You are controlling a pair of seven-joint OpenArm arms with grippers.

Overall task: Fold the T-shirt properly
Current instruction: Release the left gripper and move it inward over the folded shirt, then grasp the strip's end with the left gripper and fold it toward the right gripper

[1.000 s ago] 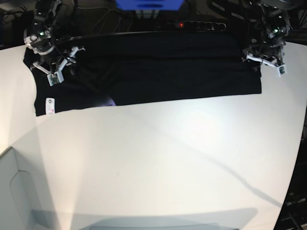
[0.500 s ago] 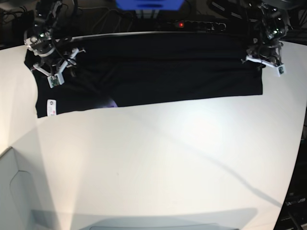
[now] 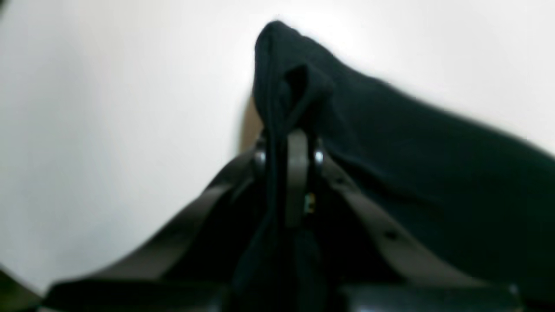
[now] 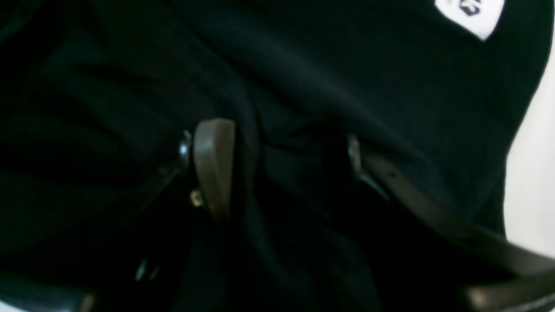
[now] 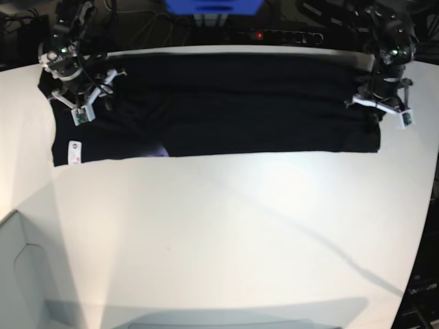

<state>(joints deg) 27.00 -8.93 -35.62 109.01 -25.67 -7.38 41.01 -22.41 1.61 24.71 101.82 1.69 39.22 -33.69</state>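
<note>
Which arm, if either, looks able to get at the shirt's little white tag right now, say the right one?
Probably yes: the right gripper stands open, with nothing visible between it and the tag.

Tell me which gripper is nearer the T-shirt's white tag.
Right. The right gripper is beside the tag; the left gripper is at the shirt's far end.

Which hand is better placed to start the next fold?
Probably the left: its fingers pinch the edge of the T-shirt, while the right hand stands open over the cloth, gripping nothing.

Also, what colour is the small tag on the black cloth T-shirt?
White tag, dark marking; clearest in the base view.
</note>
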